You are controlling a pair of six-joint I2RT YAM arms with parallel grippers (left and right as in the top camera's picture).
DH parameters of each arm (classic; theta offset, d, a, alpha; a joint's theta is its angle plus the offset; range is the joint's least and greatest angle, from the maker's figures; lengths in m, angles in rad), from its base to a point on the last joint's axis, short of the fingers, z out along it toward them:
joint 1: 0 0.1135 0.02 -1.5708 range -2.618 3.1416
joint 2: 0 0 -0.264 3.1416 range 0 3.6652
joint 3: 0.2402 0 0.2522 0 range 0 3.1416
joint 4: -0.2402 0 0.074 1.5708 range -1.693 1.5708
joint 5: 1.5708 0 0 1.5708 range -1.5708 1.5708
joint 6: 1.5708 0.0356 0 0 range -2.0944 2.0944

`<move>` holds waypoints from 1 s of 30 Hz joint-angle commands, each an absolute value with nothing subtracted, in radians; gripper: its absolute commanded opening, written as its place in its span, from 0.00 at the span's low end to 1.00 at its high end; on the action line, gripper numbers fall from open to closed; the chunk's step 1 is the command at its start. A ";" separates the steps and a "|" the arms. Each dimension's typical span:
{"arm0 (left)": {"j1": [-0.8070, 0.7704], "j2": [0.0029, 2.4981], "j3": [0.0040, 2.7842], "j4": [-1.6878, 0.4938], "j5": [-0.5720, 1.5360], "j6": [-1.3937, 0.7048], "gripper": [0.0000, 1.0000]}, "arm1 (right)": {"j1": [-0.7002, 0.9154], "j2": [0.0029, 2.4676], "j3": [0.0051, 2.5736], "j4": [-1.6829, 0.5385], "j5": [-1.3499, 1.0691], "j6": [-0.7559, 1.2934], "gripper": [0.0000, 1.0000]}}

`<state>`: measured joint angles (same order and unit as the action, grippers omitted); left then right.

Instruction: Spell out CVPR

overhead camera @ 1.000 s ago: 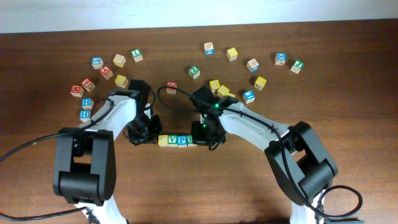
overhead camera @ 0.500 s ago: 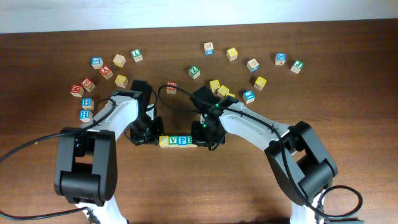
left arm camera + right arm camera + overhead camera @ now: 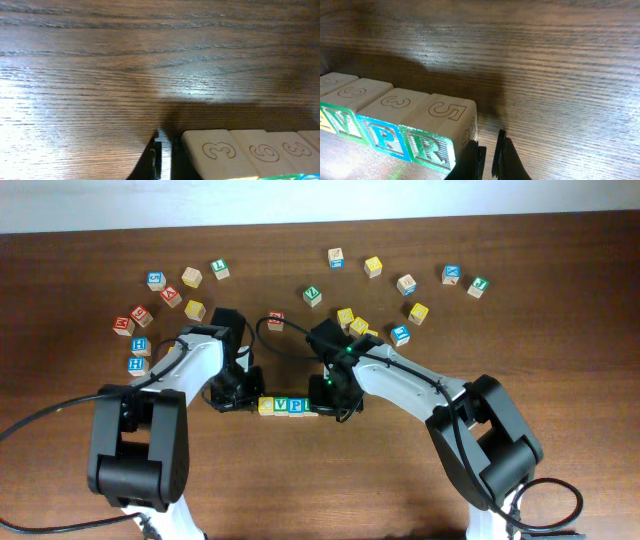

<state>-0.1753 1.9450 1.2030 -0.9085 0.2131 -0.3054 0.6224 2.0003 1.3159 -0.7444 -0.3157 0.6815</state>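
A row of letter blocks lies at the middle of the table: yellow C (image 3: pixel 265 406), green V (image 3: pixel 280 405), blue P (image 3: pixel 295 406), and R, mostly hidden under my right gripper. In the right wrist view the green V (image 3: pixel 342 122), blue P (image 3: pixel 382 135) and green R (image 3: pixel 427 142) faces stand side by side and touch. My right gripper (image 3: pixel 490 155) is shut and empty against the R end (image 3: pixel 330 402). My left gripper (image 3: pixel 162 157) is shut and empty beside the row's C end block (image 3: pixel 215 150), seen from above at the left (image 3: pixel 240 395).
Several loose letter blocks lie scattered along the back: a cluster at the far left (image 3: pixel 160 290), two blue H blocks (image 3: pixel 138 355), a red block (image 3: pixel 275 320) just behind the arms, yellow and blue ones (image 3: pixel 355 322) behind the right arm, more at the back right (image 3: pixel 452 275).
The row of blocks and my left gripper have shifted slightly to the right, closing the row up against my right gripper. The right arm has stayed in place.
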 commanded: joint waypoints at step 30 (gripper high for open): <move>-0.044 1.404 1.422 -1.321 0.164 -0.291 0.96 | 0.561 1.379 1.443 -1.283 0.036 0.587 0.93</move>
<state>-0.0269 1.4807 1.4097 -1.2827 0.1608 -0.2947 0.5320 1.4948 1.4322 -1.2331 -0.0383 0.5903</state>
